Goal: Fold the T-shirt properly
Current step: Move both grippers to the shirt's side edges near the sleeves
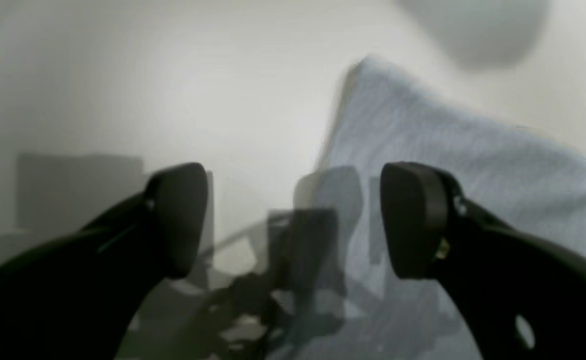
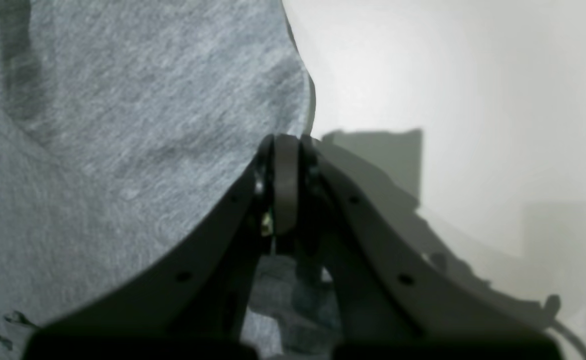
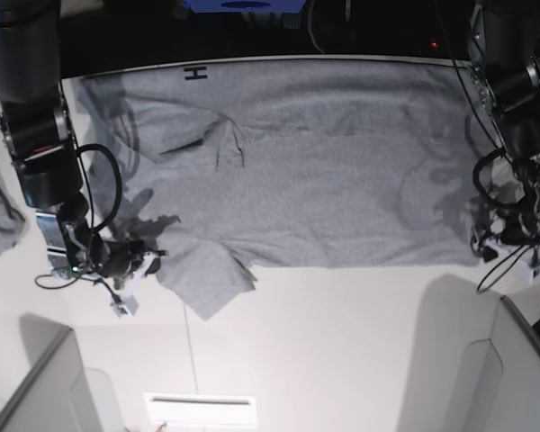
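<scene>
My right gripper [image 2: 286, 150] pinches the grey T-shirt's [image 3: 324, 171] near-left sleeve edge; my left gripper [image 1: 293, 220] gapes wide, empty.

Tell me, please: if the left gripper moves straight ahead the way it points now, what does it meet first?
Probably the T-shirt. The open left gripper points at the cloth's edge where it meets the bare white table. The picture is blurred, so depth is unclear.

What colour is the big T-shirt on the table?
Heather grey, a speckled light grey. The T-shirt shows best in the base view.
</scene>
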Controlling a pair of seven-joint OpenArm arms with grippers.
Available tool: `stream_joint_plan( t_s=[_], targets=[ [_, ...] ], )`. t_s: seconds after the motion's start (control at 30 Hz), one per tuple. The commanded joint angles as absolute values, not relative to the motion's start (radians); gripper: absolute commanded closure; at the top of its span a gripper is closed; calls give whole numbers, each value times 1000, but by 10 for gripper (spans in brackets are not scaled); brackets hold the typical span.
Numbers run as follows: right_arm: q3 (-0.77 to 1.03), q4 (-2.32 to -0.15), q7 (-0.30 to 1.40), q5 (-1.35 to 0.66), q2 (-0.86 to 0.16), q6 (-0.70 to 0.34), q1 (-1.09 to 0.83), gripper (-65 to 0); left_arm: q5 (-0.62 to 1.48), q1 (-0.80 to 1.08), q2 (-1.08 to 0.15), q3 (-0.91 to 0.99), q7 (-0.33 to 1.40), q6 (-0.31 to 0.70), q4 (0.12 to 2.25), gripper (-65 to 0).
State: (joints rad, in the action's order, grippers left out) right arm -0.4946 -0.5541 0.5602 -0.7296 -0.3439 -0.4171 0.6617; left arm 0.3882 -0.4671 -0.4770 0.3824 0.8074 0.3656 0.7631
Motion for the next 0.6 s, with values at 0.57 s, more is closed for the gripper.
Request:
stream_joint_plan(
  t_s=[0.57],
  targets=[
    [-493,-555,587,-711,-352,-412,680,0,374,-670,-493,96,516,358,429,-525]
  ],
)
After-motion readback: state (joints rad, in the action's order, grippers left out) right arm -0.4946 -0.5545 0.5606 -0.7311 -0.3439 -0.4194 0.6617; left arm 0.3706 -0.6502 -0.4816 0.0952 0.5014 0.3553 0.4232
